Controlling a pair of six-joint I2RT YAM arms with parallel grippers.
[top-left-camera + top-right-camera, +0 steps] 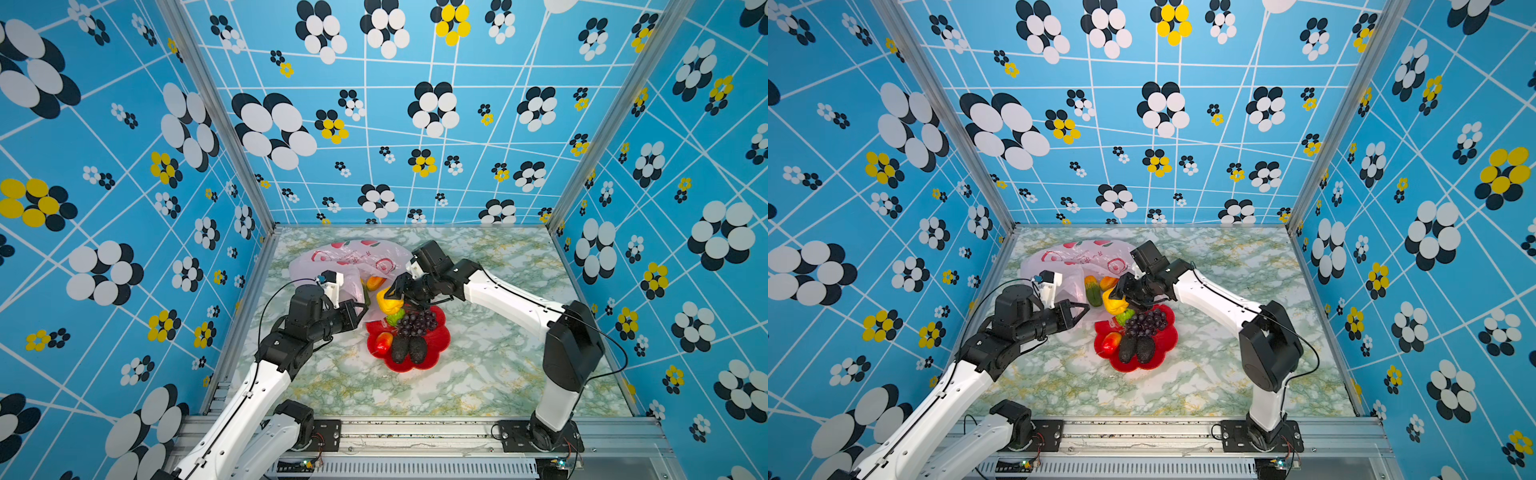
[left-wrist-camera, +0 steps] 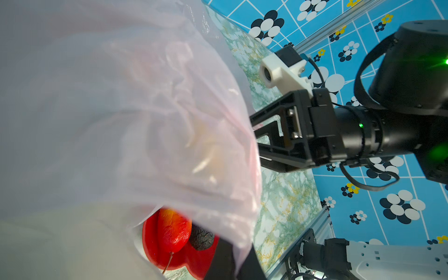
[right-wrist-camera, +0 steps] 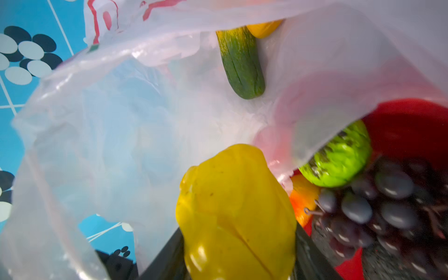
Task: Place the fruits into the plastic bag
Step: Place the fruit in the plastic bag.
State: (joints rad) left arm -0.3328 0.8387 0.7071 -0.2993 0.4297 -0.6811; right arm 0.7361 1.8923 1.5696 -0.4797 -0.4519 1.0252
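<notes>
1. My right tool (image 1: 392, 293) stands about half open, its jaws gripping the yellow fruit (image 3: 237, 213) from both sides. It holds the fruit right at the mouth of the plastic bag (image 1: 357, 257), so I judge a release here would drop it inside.
2. My left tool (image 1: 1084, 307) is clamped fully shut, and the bag's thin film runs straight into its tip. I read that as a pinch on the rim, lifted to prop the mouth open toward the right tool.
3. Deeper in the bag, a long green fruit (image 3: 242, 65) and an orange fruit (image 1: 1108, 283) lie touching each other, far enough in to leave the opening free.
4. The red flower-shaped plate (image 1: 440, 340) sits just beside the bag, whose lip overlaps its rim, which makes each carry short.
5. On the plate are a green kiwi (image 1: 395, 318), the grape bunch (image 1: 417, 323), two avocados (image 1: 400, 349) side by side, and a small red-orange fruit (image 1: 384, 341), all yet to go in.
6. Bag and plate rest on the marbled tabletop (image 1: 498, 374), between the two arms, where either can reach.
</notes>
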